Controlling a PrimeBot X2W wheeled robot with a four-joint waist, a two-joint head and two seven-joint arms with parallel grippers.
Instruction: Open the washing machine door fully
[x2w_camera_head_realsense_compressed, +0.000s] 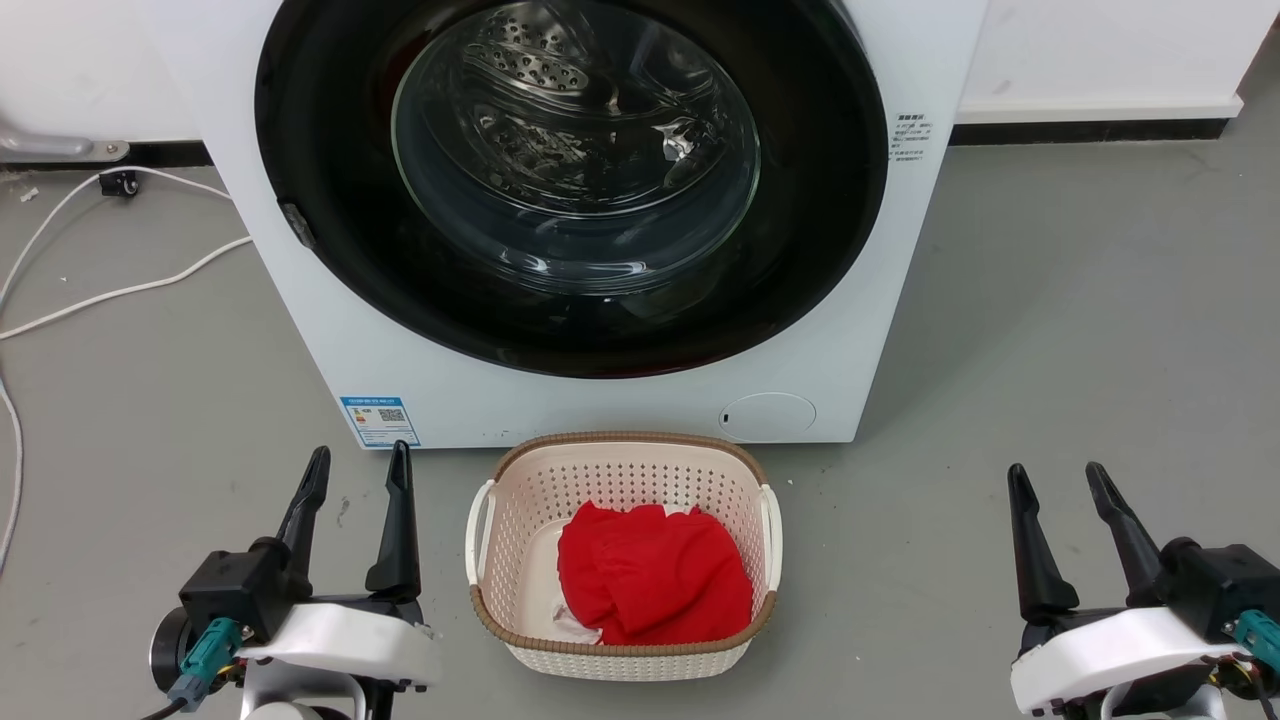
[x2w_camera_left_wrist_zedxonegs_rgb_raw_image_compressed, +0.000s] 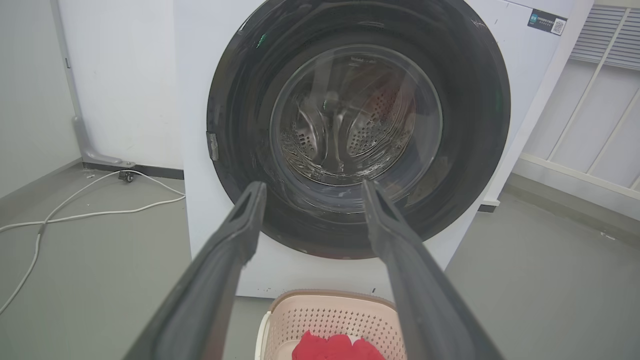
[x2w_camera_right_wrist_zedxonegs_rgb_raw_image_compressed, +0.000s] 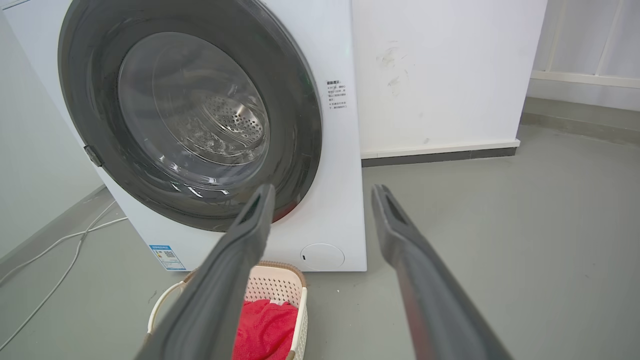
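1. You face one white front-loading washing machine (x2w_camera_head_realsense_compressed: 560, 405), a boxy cabinet with smooth panels, standing on the matt grey floor (x2w_camera_head_realsense_compressed: 1050, 330) ahead of both arms.
2. Its one large, round, glossy black washing machine door (x2w_camera_head_realsense_compressed: 572, 180) lies shut, flush against the cabinet front and nearly as wide as it. A bulging clear glass bowl (x2w_camera_left_wrist_zedxonegs_rgb_raw_image_compressed: 356, 115) forms the door's centre. One small grey tab (x2w_camera_head_realsense_compressed: 298, 225) sits on the door's left rim in the head view.
3. Through the glass you see one perforated steel drum (x2w_camera_head_realsense_compressed: 530, 60), its wall dotted with rows of small holes.
4. On the cabinet front, count one blue rectangular label sticker (x2w_camera_head_realsense_compressed: 380, 421) at the lower left and one round white cover (x2w_camera_head_realsense_compressed: 768, 416) at the lower right. One block of small dark print (x2w_camera_head_realsense_compressed: 910, 137) sits beside the door's right edge.
5. One cream perforated plastic laundry basket (x2w_camera_head_realsense_compressed: 620, 480) stands on the floor just before the machine, between the grippers. It has rounded corners, a brown woven-look rim and two white side handles. One crumpled red cloth (x2w_camera_head_realsense_compressed: 650, 585) lies inside it.
6. You have two grippers, the left gripper (x2w_camera_head_realsense_compressed: 360, 450) at the lower left and the right gripper (x2w_camera_head_realsense_compressed: 1055, 468) at the lower right. Each has two long, dark, tapered fingers (x2w_camera_head_realsense_compressed: 400, 520), four in all. Both pairs of jaws stand spread and released, grasping nothing, well apart from the door.
7. White cable (x2w_camera_head_realsense_compressed: 120, 290) trails across the floor left of the machine.
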